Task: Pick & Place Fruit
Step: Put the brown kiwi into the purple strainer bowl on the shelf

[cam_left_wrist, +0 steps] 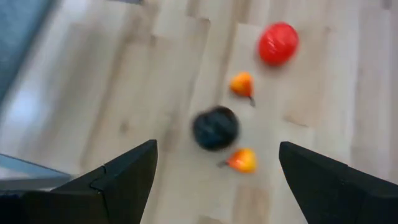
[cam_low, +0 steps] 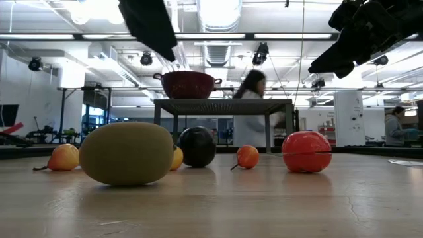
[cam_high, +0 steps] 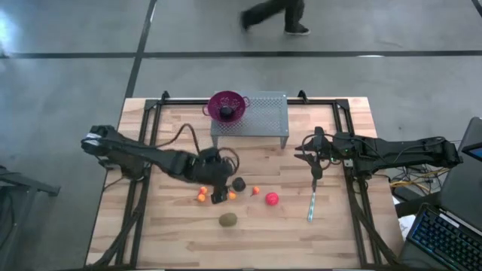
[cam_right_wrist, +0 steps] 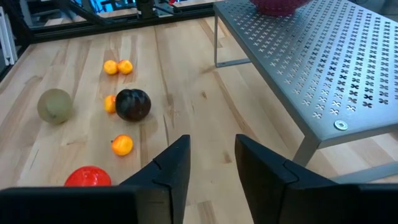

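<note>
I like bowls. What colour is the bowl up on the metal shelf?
Purple, seen best in the high view: the bowl.

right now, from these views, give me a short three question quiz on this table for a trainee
1. True or false: the purple bowl sits on the metal rack.
2. Which fruit lies nearest the table's front edge? A) red ball B) green oval C) dark ball
3. Which gripper hangs over the fruit, fingers open?

Key
1. True.
2. B.
3. The left gripper; the right gripper waits off to the side, above the teal stick.
</note>
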